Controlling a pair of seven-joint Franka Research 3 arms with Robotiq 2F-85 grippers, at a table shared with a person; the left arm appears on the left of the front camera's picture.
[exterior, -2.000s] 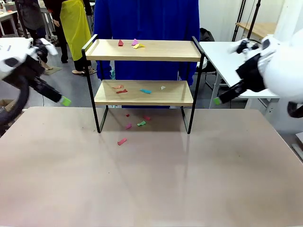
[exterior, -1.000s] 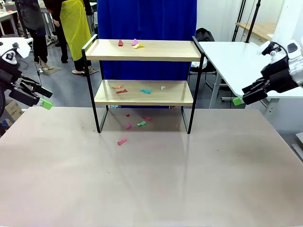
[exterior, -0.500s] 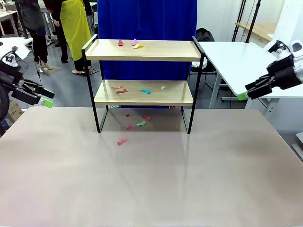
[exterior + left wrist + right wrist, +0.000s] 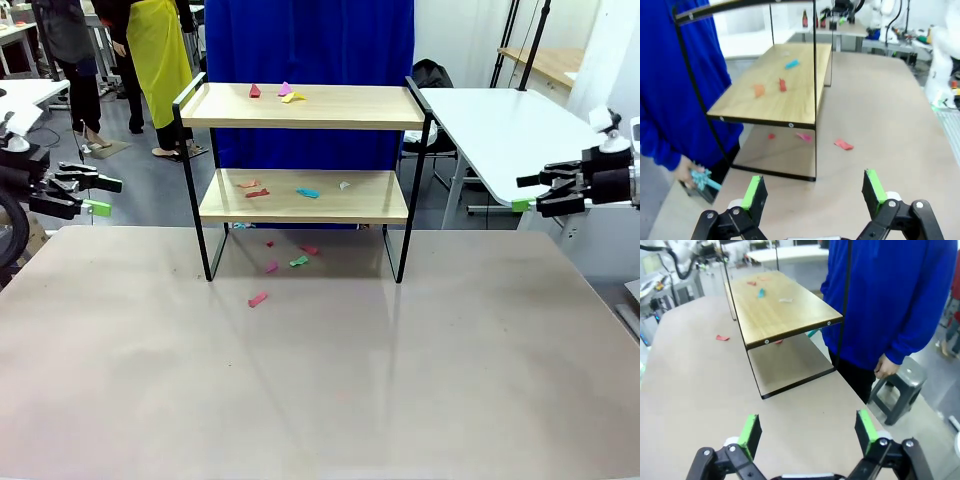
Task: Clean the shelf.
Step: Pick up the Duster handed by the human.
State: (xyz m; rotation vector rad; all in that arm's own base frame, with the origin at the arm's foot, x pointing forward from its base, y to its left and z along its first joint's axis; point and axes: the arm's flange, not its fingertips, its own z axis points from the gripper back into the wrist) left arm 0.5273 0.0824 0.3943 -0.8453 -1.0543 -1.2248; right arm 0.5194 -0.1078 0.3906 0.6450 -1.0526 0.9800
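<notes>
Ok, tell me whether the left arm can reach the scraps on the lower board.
Probably yes. The left gripper is open, facing the open end of the shelf; nothing stands between it and the scraps, though the frame posts narrow the entry.

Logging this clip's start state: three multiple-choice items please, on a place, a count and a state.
1. Where does the yellow scrap lie? A) table B) top board of the shelf C) lower board
2. How many wooden boards has the shelf? A) one B) two C) three
3. How are the left gripper and right gripper? A) both shut B) left shut on a scrap C) both open, empty
1B: it lies up top beside a pink scrap. 2B: an upper and a lower board. 3C: pads wide apart, nothing between.
</notes>
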